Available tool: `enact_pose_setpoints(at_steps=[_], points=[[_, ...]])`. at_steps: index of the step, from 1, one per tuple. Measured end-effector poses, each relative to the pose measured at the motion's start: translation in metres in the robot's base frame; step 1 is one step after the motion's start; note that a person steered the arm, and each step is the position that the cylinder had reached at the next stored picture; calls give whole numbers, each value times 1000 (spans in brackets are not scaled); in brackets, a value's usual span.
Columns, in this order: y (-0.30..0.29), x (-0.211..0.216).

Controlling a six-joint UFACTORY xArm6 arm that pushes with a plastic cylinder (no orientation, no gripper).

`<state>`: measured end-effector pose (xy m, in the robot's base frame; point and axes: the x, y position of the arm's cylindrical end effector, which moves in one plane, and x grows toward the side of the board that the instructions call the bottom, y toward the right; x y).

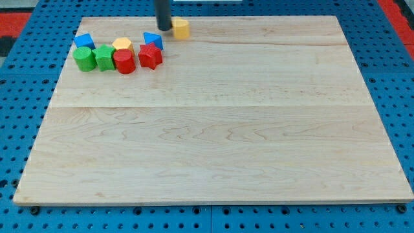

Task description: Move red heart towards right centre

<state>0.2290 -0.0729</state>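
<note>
Rod and tip: the dark straight rod comes down from the view's top, and my tip (164, 29) is seen just beside the small yellow wooden block (181, 28), on that block's left – contact between them cannot be confirmed. No fingers exist on this arm, so nothing can be said about opening or closing.

Task's thing: two red blocks are seen in the cluster at the view's upper left. The red wooden block with a notched outline (150, 56) is judged to be a red star, although the shape is small and not sharp; the other one, a rounder red wooden block (123, 62), lies to its left.

Neighbours: a blue wooden block (153, 41) is placed just above the supposed star, probably touching it. A pale yellow wooden block (122, 44) sits above the rounder red one. Two green wooden blocks (84, 59) (104, 57) and one more blue wooden block (83, 41) are found further to the left.

Board: the light wooden board (213, 149) is bare towards its right centre – the goal area is well apart from the star.

Risk, wrong block: the yellow block may be pushed away if the tip is moved to the right from here.

Risk, approach: the tip must be brought to the star's left side, but that gap is narrow, so the rounder red block or the blue one may be disturbed.

Risk, confusion: the two red blocks may be mixed up.

Risk, push: an off-centre contact may turn the star, and it may slip off the tip.
</note>
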Motion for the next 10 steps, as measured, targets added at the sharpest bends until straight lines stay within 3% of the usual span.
enact_pose_setpoints(at_steps=[3, 4, 5, 6, 8, 10], points=[[75, 2], [65, 2], [50, 53], [80, 80], [187, 80], [209, 80]])
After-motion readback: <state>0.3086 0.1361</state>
